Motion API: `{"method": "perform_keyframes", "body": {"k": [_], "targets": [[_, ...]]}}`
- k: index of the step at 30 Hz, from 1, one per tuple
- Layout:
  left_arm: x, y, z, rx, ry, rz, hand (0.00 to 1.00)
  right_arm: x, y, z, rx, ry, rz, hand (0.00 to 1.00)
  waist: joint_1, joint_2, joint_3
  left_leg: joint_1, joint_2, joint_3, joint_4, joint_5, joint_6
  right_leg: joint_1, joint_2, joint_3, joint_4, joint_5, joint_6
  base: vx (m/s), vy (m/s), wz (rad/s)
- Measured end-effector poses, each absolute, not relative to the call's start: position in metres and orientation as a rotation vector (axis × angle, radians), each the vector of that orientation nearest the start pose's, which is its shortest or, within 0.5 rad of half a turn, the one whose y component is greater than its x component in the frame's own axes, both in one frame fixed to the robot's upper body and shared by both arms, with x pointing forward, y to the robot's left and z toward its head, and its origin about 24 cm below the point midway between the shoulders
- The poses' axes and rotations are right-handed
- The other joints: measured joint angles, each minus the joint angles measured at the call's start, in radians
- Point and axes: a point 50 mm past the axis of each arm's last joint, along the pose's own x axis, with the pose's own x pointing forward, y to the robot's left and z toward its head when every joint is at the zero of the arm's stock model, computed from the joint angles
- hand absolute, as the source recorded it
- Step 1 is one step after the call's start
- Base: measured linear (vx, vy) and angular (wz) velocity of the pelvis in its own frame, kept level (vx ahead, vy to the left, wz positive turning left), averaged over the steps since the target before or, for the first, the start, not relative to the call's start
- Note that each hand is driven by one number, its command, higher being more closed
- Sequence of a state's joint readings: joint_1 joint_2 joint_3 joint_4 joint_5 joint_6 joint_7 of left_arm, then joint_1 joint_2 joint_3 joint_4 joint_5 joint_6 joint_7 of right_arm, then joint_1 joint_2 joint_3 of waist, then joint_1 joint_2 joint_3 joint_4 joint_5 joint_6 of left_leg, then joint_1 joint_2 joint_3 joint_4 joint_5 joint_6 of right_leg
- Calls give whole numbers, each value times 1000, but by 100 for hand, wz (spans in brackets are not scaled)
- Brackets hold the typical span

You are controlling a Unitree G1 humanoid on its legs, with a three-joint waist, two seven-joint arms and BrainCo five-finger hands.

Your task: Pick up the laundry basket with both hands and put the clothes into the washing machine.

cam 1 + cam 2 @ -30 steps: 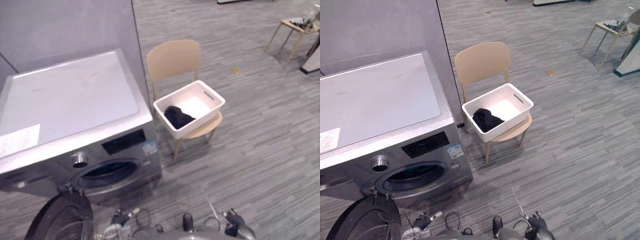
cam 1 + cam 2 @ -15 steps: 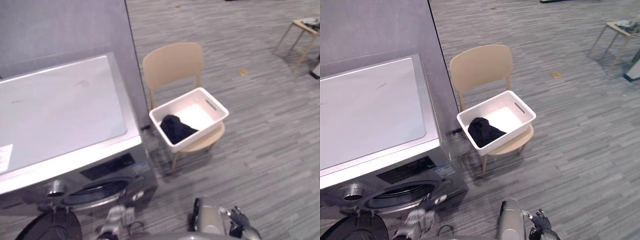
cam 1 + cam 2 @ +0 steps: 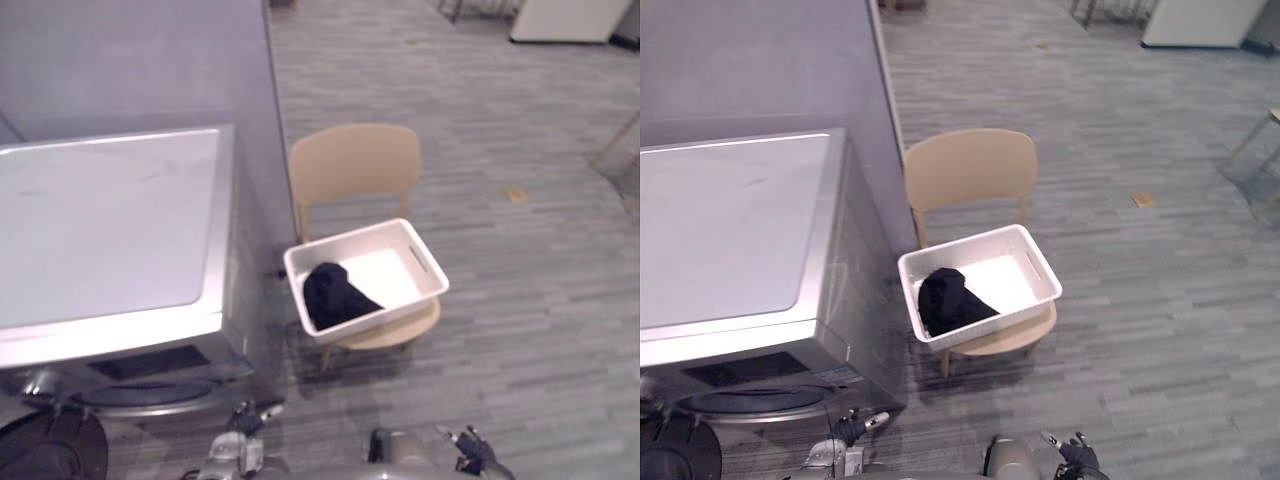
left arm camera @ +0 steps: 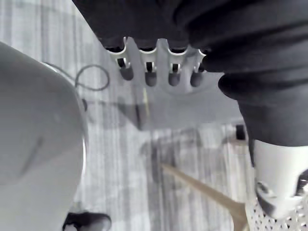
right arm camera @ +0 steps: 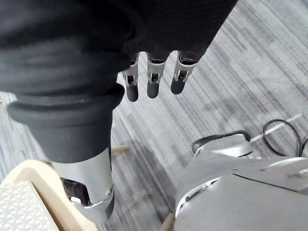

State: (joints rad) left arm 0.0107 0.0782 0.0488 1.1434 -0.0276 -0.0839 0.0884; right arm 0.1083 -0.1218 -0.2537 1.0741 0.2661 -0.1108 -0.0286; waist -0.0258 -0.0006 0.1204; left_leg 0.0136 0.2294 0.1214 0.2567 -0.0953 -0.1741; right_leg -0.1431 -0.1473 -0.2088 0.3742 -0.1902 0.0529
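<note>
Both hands (image 4: 148, 72) (image 5: 152, 83) well apart from basket (image 3: 400, 312)

White basket (image 3: 385, 315) (lattice-patterned walls), black clothes (image 3: 335, 295), beige chair (image 3: 355, 165), silver-grey washing machine (image 3: 110, 220).

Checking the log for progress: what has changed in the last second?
Only the camera and both hands shifted; no thing moved and nothing was grasped. The laundry basket still sits on the chair with the dark clothes inside, beside the washing machine. The left hand and right hand hang low, open and empty.
</note>
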Motion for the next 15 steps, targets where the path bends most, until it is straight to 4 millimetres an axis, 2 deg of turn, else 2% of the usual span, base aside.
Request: {"method": "perform_keyframes", "body": {"k": [1, 2, 4, 8, 11, 12, 14, 15], "targets": [[107, 187, -161, 59, 1071, 181, 0, 79, -240, -155, 204, 1004, -515, 0, 7, 23, -11, -33, -31, -7, 23, -33, 2, 1, -10, -9, -15, 0, 3, -19, 66, 56], [105, 186, -162, 51, 1079, 181, 0, 78, -241, -155, 200, 1005, -513, 0, 11, 35, -15, -48, -48, 2, 30, -52, 18, 2, -11, -13, -22, 1, 5, -9, 100, 94], [100, 185, -164, 47, 1094, 187, 0, 76, -236, -157, 186, 1025, -474, 0, 12, 52, -26, -16, -78, -12, -49, -69, 56, 19, -8, 8, -28, 0, 35, -1, 106, 89], [99, 189, -163, 38, 1095, 209, 0, 88, -218, -158, 212, 1006, -420, 0, 18, 23, -58, -6, -117, -44, -98, -54, 73, 49, -14, 46, -82, 20, 37, 24, 95, 34], [103, 193, -162, 60, 1088, 202, 0, 89, -207, -160, 242, 1009, -405, 0, 14, -23, -60, 3, -145, -47, -114, -59, 79, 48, -46, 48, -57, 4, 67, 75, 73, 7], [106, 193, -162, 78, 1084, 185, 0, 88, -207, -160, 243, 1013, -404, 0, 10, -44, -51, 5, -159, -52, -119, -67, 93, 46, -62, 51, -27, 0, 83, 91, 82, 4], [110, 195, -160, 99, 1075, 172, 0, 84, -205, -161, 243, 1023, -397, 0, 10, -54, -39, 42, -170, -42, -133, -82, 110, -24, -78, 117, 150, 16, 118, 46, 80, -9], [111, 198, -160, 121, 1074, 160, 0, 88, -204, -160, 251, 1009, -389, 0, 7, -67, -28, 71, -178, -41, -137, -87, 115, -70, -84, 165, 277, 50, 138, 111, 94, 0]]}}
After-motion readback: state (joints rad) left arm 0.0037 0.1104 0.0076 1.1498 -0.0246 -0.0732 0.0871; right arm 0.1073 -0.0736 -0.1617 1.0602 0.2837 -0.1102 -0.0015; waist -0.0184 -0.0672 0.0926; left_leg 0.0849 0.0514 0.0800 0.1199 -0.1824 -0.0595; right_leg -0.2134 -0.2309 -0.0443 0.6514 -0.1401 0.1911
